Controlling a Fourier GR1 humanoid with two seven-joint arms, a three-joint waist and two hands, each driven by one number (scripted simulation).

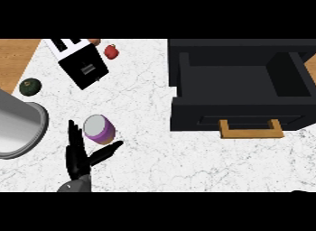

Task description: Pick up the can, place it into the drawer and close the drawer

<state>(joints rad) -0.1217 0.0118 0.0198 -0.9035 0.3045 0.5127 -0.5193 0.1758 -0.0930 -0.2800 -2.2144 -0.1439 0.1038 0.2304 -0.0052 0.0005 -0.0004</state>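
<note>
The can (99,128), purple with a pale grey top, stands on the white marble counter at the lower left. My left hand (77,158) comes up from the bottom edge right beside it. The fingers stretch straight up along the can's left side and the thumb reaches out below it, not curled round it. The black drawer (187,85) stands pulled open at the upper right, its inside bare, with a wooden handle (250,129) on its front. Only a dark sliver of my right hand (299,191) shows at the lower right edge.
A large grey metal pot (11,124) lies at the left edge, close to the can. A black and white toaster (82,63) stands at the back left, with a red fruit (111,51) beside it and a dark green one (30,86) in front.
</note>
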